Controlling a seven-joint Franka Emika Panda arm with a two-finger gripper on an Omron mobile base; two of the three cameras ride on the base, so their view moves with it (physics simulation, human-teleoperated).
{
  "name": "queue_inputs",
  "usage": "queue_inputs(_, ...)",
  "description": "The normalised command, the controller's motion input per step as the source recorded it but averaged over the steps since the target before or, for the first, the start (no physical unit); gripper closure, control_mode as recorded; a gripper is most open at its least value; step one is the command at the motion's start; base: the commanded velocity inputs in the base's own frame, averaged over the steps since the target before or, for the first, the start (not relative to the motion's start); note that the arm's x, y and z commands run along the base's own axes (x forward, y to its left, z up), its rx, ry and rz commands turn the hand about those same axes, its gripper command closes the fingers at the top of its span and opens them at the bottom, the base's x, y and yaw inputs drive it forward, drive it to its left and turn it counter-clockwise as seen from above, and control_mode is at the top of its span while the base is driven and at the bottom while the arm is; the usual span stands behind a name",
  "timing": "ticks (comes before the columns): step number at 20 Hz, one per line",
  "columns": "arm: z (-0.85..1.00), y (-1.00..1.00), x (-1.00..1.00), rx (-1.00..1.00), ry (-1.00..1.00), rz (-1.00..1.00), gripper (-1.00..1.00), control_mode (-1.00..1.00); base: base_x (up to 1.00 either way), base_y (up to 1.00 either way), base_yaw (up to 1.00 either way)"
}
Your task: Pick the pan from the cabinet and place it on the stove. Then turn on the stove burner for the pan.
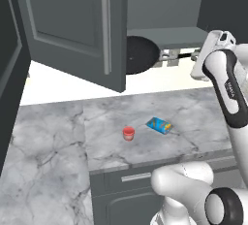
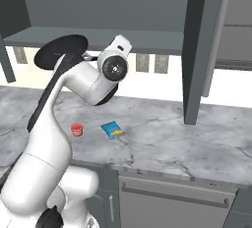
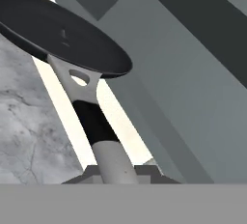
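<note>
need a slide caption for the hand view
Tool gripping the handle of the black pan, held out below the open cabinet, above the marble counter.

Glossy white rounded arm links [image 2: 44,143] with black bands at the joints. Round black-and-grey cap on the wrist [image 2: 114,67]. Small light lettering along one black forearm strip [image 1: 229,89].

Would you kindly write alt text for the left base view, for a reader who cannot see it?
The gripper holds the black pan by its handle, in the air just below the open cabinet. On the marble counter below lie a small red cup and a blue packet.
</note>
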Motion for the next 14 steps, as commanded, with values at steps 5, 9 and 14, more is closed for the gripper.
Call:
queue_inputs(5,-0.08,-0.31,-0.69,0.0,0.0,-0.16,1.0,-1.0,0.0,0.0,0.0)
queue_inputs(9,-0.03,-0.27,-0.52,0.0,0.0,-0.09,1.0,-1.0,0.0,0.0,0.0)
queue_inputs(14,0.0,-0.18,-0.3,0.0,0.0,-0.01,1.0,-1.0,0.0,0.0,0.0)
